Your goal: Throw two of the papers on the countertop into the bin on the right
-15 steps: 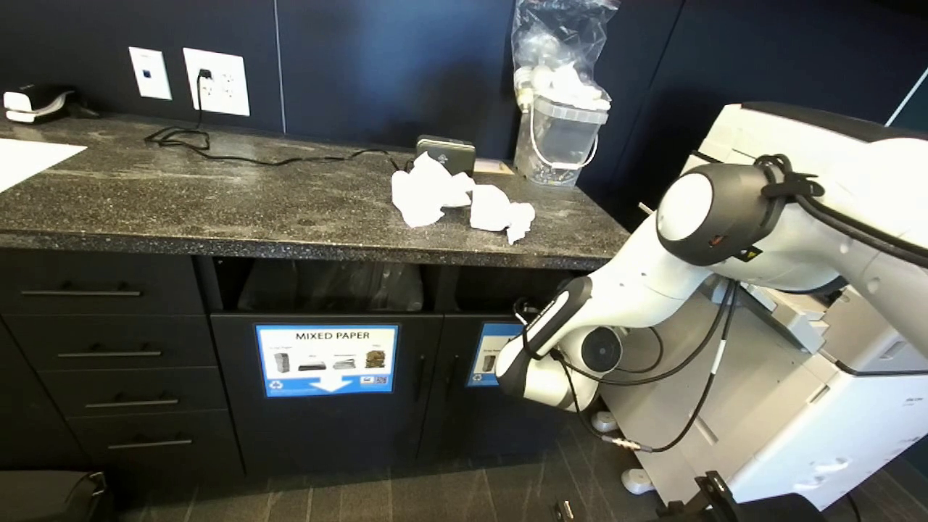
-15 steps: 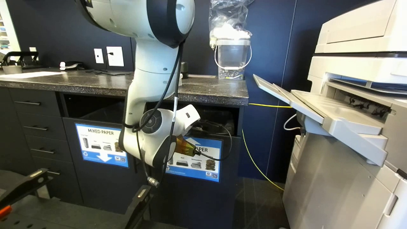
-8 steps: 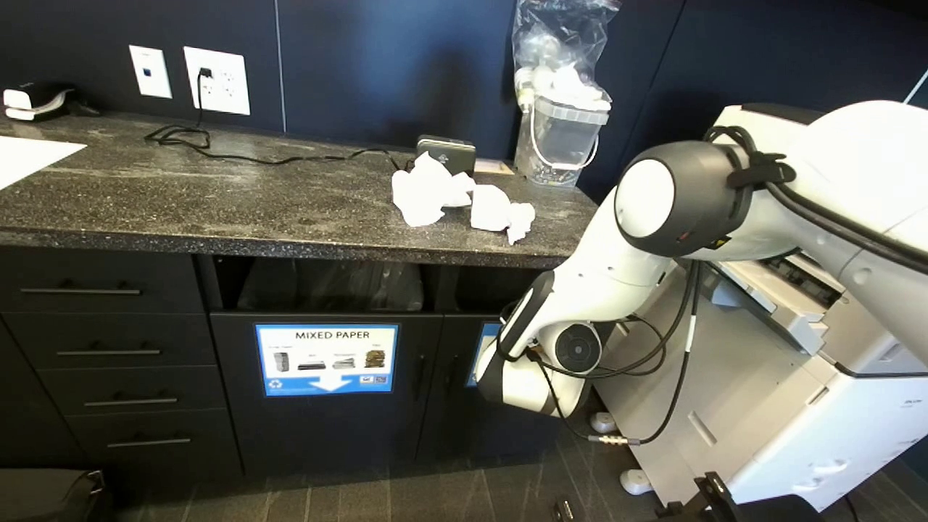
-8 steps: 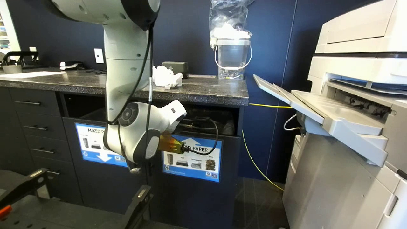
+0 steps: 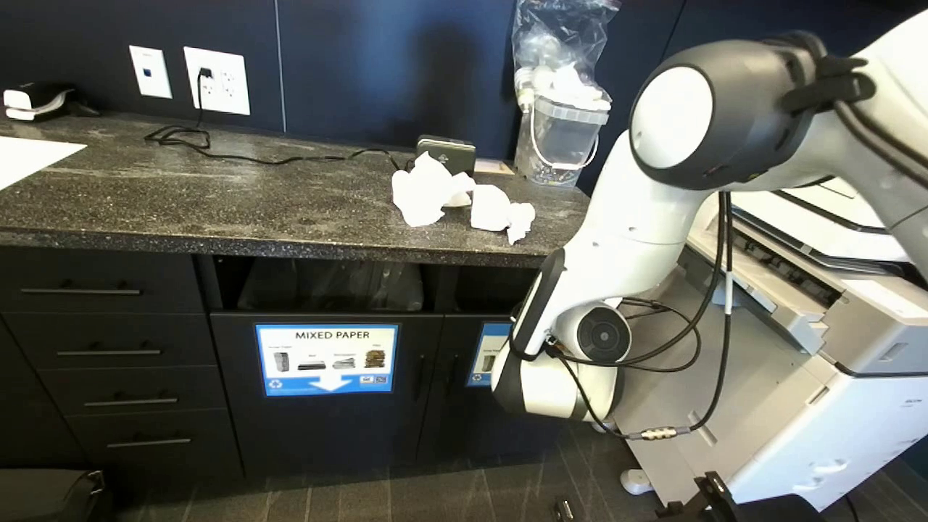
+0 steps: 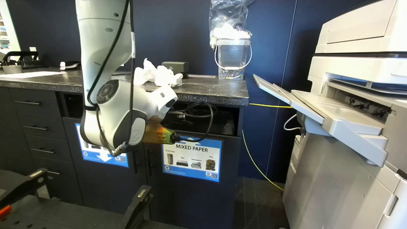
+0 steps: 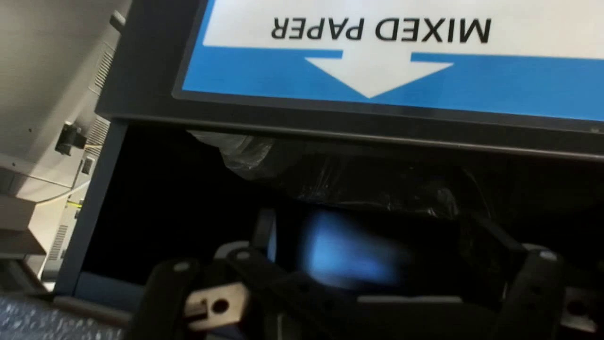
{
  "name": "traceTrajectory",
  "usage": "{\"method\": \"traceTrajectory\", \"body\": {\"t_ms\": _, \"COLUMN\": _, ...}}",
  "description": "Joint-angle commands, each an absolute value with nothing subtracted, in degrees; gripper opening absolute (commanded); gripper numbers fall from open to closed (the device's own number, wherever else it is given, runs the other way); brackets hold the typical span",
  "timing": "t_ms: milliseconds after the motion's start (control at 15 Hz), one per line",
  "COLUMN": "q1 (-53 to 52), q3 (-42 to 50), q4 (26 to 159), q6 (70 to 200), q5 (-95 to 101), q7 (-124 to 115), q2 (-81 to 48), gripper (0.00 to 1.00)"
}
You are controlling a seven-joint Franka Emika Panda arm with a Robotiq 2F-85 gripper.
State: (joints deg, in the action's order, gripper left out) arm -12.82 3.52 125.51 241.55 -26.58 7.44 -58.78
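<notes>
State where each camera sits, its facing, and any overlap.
Exterior view: in front, above, facing down on the countertop; arm at picture's right.
Exterior view: in front, just above countertop height, facing cabinets and copier; arm at picture's left.
Wrist view: beside the open gripper, facing the right mixed-paper bin, image inverted; both fingers show.
Both exterior views share the crumpled papers and clear bucket.

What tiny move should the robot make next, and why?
Probably lift the gripper away from the bin, up toward the countertop: its jaws stand open, and white paper wads lie up there. A blurry pale patch shows between the jaws; I can't tell what it is.
</notes>
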Motion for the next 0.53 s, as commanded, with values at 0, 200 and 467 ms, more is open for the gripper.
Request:
{"method": "traceTrajectory", "body": {"t_ms": 0, "q1": -12.09, "q3": 2.09, "q4": 139.8, "q6": 241.87, "q5": -25.4, "q7": 7.13, "q2": -46.68, "gripper": 1.0}}
{"method": "traceTrajectory", "body": {"t_ms": 200, "q1": -11.6, "q3": 1.63, "q4": 148.92, "q6": 238.34, "q5": -24.1, "q7": 7.28, "q2": -37.41, "gripper": 1.0}}
{"method": "traceTrajectory", "body": {"t_ms": 467, "q1": -10.54, "q3": 1.94, "q4": 156.3, "q6": 225.39, "q5": -19.82, "q7": 8.39, "q2": -25.53, "gripper": 1.0}}
